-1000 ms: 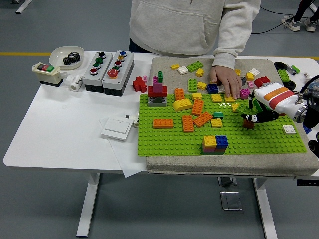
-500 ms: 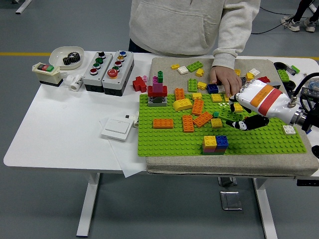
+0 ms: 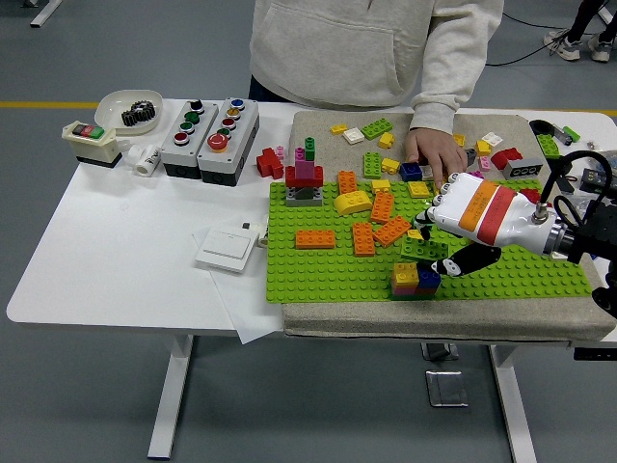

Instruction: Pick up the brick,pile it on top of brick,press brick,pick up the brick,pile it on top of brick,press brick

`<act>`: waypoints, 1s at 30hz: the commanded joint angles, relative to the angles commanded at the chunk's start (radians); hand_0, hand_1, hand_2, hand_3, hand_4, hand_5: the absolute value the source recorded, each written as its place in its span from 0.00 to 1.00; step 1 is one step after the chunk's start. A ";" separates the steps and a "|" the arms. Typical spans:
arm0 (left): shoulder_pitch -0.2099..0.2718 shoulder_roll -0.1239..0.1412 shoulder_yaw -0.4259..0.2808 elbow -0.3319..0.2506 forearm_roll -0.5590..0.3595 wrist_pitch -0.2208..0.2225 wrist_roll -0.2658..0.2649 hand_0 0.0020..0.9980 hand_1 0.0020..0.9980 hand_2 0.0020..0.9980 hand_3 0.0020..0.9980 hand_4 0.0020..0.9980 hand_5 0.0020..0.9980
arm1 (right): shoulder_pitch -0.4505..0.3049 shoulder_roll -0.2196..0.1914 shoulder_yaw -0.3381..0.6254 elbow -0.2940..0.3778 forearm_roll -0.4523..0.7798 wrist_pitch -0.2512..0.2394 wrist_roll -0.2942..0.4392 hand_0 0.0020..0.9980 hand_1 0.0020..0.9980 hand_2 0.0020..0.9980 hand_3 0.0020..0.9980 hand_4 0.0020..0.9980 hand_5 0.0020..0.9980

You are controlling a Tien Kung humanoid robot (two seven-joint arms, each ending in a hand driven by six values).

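Far left on the white table (image 3: pixel 116 241), a white bowl (image 3: pixel 128 102) holds a dark gear (image 3: pixel 140 114). Beside it sit a small switch box (image 3: pixel 89 142) and two grey button boxes (image 3: pixel 210 125). A white wall switch (image 3: pixel 228 247) lies nearer the front edge.

On to the green baseplate (image 3: pixel 328 275), which rests on a grey mat (image 3: pixel 318 323). A red and magenta stack (image 3: pixel 305 179) stands at its far left corner, and loose orange bricks (image 3: pixel 364 231) are scattered mid-plate. Near the front edge sits the small stack of yellow, pink and blue bricks (image 3: pixel 415 280).

Just above that stack, the right hand (image 3: pixel 461 227) comes in from the right, white shell with orange and red bands, fingers curled around a green brick (image 3: pixel 424 249). The brick lies flat, studs up, its long axis running left to right, the left end poking out past the fingers. It hovers just over the stack; whether it touches the stack is hard to tell from here.

At the far side, a person in a grey hoodie (image 3: pixel 366 48) rests a hand (image 3: pixel 436 154) among the loose bricks on the mat.
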 joint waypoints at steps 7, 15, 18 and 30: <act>0.000 0.000 0.001 -0.001 -0.001 0.000 0.001 0.69 0.73 0.74 0.60 0.69 0.66 | 0.013 0.016 -0.025 -0.019 -0.051 -0.050 0.017 0.12 0.09 0.18 0.40 0.72 0.51; 0.002 -0.001 -0.001 -0.002 0.003 -0.001 0.003 0.69 0.73 0.74 0.60 0.69 0.66 | 0.023 0.034 -0.054 -0.056 -0.060 -0.070 0.031 0.13 0.10 0.19 0.40 0.72 0.54; 0.003 0.000 -0.001 -0.003 0.003 -0.001 0.004 0.69 0.73 0.74 0.60 0.69 0.66 | 0.026 0.039 -0.060 -0.068 -0.060 -0.072 0.034 0.13 0.10 0.19 0.40 0.72 0.54; 0.005 0.000 -0.004 -0.003 0.010 -0.002 0.005 0.69 0.73 0.74 0.60 0.69 0.66 | 0.037 0.049 -0.082 -0.092 -0.060 -0.079 0.040 0.13 0.10 0.19 0.41 0.72 0.56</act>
